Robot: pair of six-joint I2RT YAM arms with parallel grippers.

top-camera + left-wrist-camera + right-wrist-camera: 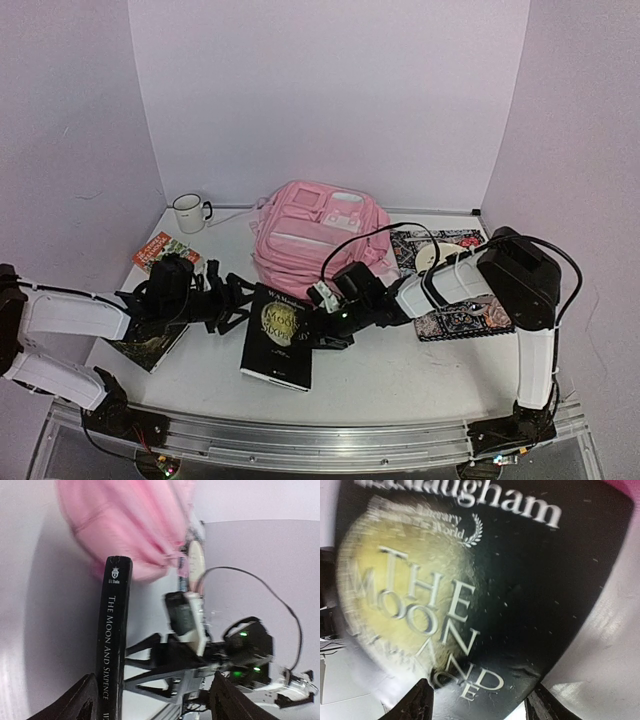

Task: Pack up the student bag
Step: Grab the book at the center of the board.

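1. The student bag (315, 232) sits at the back centre of the table (400, 375), pocket side facing up. Its near edge is touching or just beside the far end of the black book (278, 335).
2. The book is tilted, spine side raised, cover toward the right gripper. Its long axis runs near-to-far and points at the bag with a slight tilt.
3. Key relation: the book sits between the two grippers, and the bag is straight beyond it, away from both arm bases.
4. The left gripper (155, 702) comes in from the spine side. Its jaws are spread wide and hold nothing. The spine shows edge-on inside the gap, close to one finger (82, 700).
5. The right gripper (480, 707) hangs over the cover at the book's right edge. Its jaws are apart and grasp nothing, and the right wrist view is blurred.
6. Neither arm is clearly nearer the book. The right one looks slightly closer to the bag.
7. I cannot tell whether the bag's main opening is unzipped or which way it faces.
8. My read is that the book has to travel along its own long axis toward the bag, so the grip should be across the short width.
9. Off to the sides, well apart from the book, are a mug (188, 212), an orange book (163, 250) and a patterned notebook (465, 318).
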